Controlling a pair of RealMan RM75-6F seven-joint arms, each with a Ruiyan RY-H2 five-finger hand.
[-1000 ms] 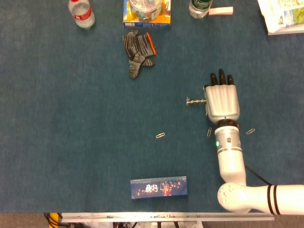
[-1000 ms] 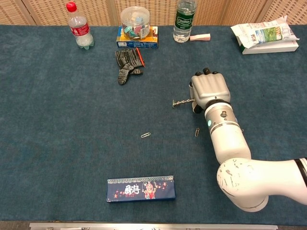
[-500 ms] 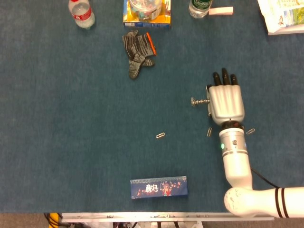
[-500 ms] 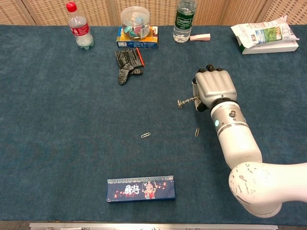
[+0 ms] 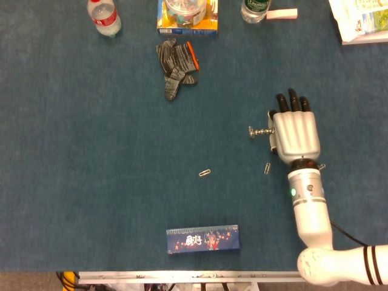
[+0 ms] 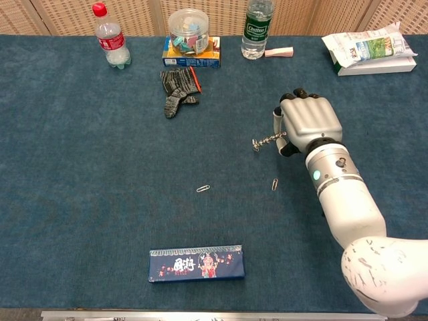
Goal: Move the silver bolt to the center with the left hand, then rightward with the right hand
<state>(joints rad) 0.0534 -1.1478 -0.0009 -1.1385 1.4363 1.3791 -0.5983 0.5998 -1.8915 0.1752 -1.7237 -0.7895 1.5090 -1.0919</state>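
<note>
The right arm is reaching in from the five o'clock corner of the head view, its forearm pointing toward twelve o'clock. The right hand (image 5: 295, 130) (image 6: 309, 122) is lying palm down, its fingers curling downward at the tips, and it is pinching the silver bolt (image 5: 259, 131) (image 6: 266, 141), which is sticking out toward nine o'clock.

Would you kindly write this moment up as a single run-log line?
phase: rightward move | right hand: holds silver bolt, palm down | left hand: not in view | bolt: sticks out leftward from hand, above paperclip
</note>
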